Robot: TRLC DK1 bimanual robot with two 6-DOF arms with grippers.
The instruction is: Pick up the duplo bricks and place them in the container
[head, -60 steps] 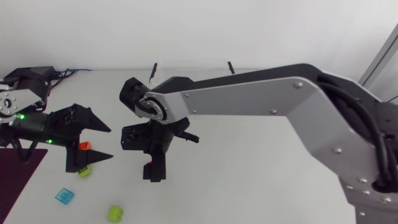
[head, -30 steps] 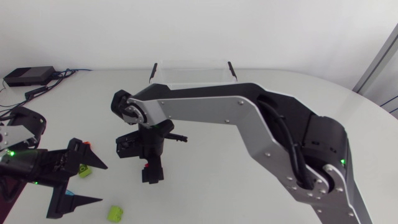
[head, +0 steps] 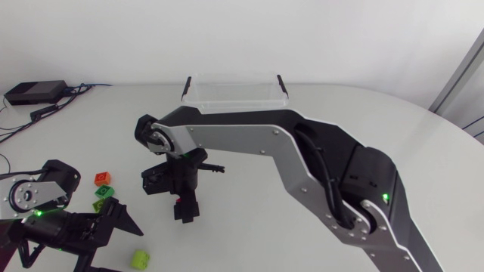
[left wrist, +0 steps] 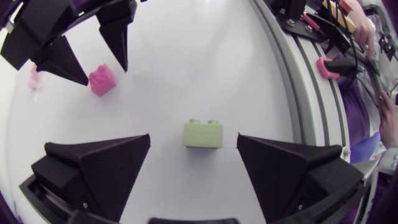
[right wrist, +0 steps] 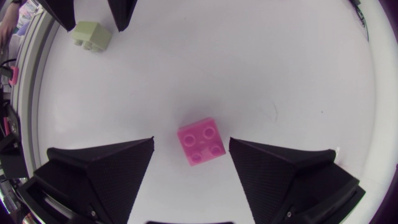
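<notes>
Relocated left gripper [left wrist: 193, 134] frames green brick [left wrist: 203, 134], right gripper [right wrist: 191, 139] pink brick [right wrist: 200, 142], both spread; light, rigid, so pinch flat sides.

Plain white across the desk [head: 423, 136], without pattern. Matte black on the left claw [left wrist: 193, 142] and on the right claw [right wrist: 191, 144] alike. Silver-grey on the right arm [head: 242, 140] along its links, black at the joints, plus one small green light. Same silver-grey and black on the left arm [head: 38, 195], also dotted with green lights. Solid pink on the pink duplo brick [right wrist: 201, 142]. Bright yellow-green on the lime duplo brick [head: 140, 259]. Red-orange on the red duplo brick [head: 103, 179], mid green on the green duplo brick [head: 103, 193] just beside it. Clear, colourless walls on the container [head: 234, 92], with black clips at both ends. Flat black on the small box [head: 34, 92].
</notes>
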